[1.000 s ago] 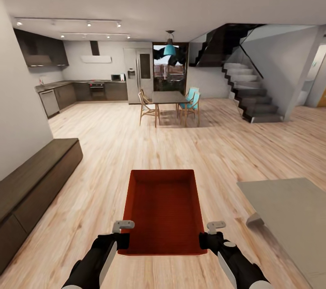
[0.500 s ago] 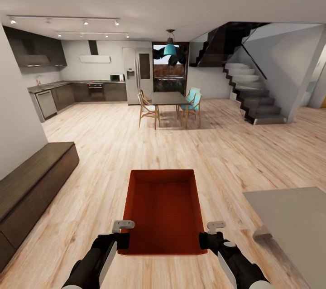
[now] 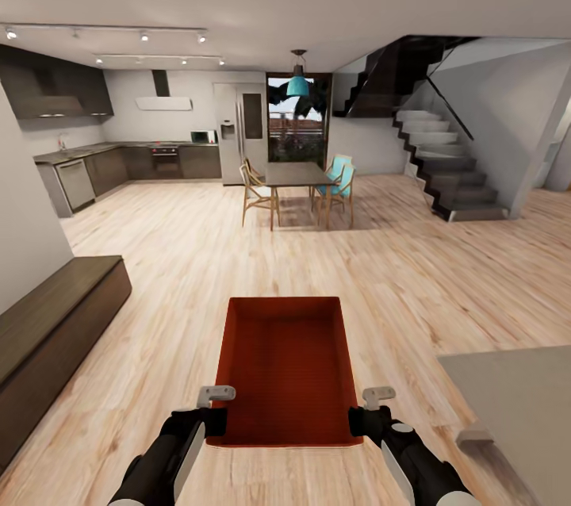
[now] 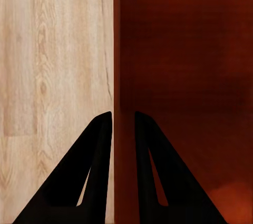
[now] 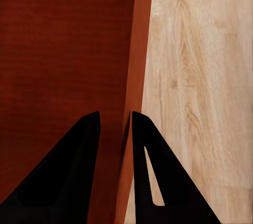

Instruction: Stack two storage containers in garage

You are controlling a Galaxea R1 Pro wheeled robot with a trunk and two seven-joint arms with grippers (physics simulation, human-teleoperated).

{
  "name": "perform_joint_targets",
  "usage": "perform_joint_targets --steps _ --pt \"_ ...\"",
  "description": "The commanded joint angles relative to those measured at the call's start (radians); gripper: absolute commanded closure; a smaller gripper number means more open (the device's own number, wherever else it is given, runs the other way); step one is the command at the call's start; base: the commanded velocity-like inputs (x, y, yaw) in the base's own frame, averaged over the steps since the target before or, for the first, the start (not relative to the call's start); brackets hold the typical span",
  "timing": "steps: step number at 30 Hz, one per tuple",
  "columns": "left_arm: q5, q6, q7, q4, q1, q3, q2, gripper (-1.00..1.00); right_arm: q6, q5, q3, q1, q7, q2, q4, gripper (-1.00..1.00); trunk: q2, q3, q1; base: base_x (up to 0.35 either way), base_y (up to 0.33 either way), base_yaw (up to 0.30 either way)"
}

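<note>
One red-orange storage container (image 3: 285, 367) hangs level in front of me above the light wood-plank floor (image 3: 182, 268) of the living room. My left gripper (image 3: 212, 420) is shut on its left wall and my right gripper (image 3: 361, 420) is shut on its right wall, both near the container's close end. In the left wrist view the two black fingers of the left gripper (image 4: 123, 116) straddle the thin wall, with the ribbed bottom of the container (image 4: 184, 66) beyond. The right wrist view has the right gripper (image 5: 114, 114) pinching the container (image 5: 63, 50) wall the same way.
A dark low cabinet (image 3: 55, 323) runs along the left wall. A grey tabletop (image 3: 515, 403) juts in at the lower right. Ahead stand a dining table with chairs (image 3: 295, 173), a kitchen (image 3: 119, 161) at the back left and a staircase (image 3: 452, 173) at the right.
The whole view has shifted as the camera moved forward: the cabinet slid left and the grey tabletop slid down and right. Container and grippers keep their place in the picture.
</note>
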Motion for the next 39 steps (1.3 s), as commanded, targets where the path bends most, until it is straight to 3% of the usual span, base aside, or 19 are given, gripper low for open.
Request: perform_joint_targets --steps 1,39 --pt "-0.041 0.007 0.004 0.0 0.0 0.004 0.015 1.0 -0.009 0.006 -0.002 -0.001 -0.002 -0.001 -0.005 1.0 -0.002 -0.002 0.001 0.327 0.0 0.0" --pt "-0.042 0.008 0.006 0.0 0.0 0.004 0.016 1.0 -0.008 0.004 -0.002 -0.001 -0.002 -0.001 -0.005 1.0 -0.002 -0.002 0.001 0.327 0.0 0.0"
